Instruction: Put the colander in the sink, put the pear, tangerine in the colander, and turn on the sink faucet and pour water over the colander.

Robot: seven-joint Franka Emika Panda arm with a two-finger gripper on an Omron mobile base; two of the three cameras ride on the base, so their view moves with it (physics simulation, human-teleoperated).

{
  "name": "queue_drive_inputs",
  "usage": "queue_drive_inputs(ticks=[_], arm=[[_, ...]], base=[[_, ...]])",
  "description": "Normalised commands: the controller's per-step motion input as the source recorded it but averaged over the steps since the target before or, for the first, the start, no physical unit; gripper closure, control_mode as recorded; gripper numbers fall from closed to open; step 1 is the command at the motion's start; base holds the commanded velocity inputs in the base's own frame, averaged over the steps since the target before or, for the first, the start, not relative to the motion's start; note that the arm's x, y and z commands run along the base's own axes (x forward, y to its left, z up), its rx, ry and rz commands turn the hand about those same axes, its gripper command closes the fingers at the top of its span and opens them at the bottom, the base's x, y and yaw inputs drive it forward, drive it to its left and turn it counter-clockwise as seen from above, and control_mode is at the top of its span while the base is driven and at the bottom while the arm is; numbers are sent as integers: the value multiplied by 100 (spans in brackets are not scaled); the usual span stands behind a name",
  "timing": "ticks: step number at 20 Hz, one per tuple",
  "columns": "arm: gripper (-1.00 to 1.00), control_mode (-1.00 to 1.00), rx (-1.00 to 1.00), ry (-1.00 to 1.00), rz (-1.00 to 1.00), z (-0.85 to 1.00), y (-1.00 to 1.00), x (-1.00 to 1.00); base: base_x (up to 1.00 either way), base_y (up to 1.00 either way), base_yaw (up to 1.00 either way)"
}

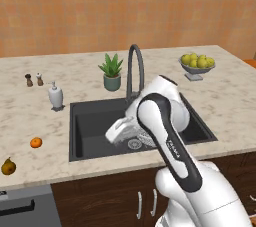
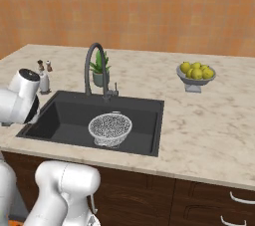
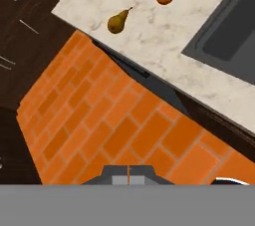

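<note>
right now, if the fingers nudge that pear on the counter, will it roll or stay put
The pear lies on its side on the flat marble counter, so it would probably roll in a curve, not straight. Its smooth tapered shape may slip between fingers. It lies near the counter edge, so a push could drop it.

dark charcoal sink (image 2: 64, 115) at frame centre, white-grey mesh colander (image 2: 110, 129) inside it, bright orange tangerine (image 1: 36, 142) and yellow-brown, olive-sided pear (image 1: 8, 166) at lower left on beige-veined marble counter (image 1: 230, 96), yellow-green fruit in grey footed bowl (image 1: 196, 69) upper right.
</note>
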Motion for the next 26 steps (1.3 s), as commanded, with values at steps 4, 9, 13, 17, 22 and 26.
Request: queue_drive_inputs(ticks=[4, 9, 13, 17, 22, 26], arm=[[100, -100, -19, 30, 0, 7, 100, -2], [100, -100, -23, 8, -3, 0, 91, -36], [100, -100, -23, -2, -3, -2, 83, -30], [100, -100, -19, -3, 0, -6, 72, -4], [100, -100, -16, -2, -1, -9, 27, 2], [-100, -100, -13, 0, -2, -13, 13, 2]], base=[[0, 0, 0], [0, 0, 0], [0, 0, 0], [0, 0, 0], [0, 0, 0], [0, 0, 0]])
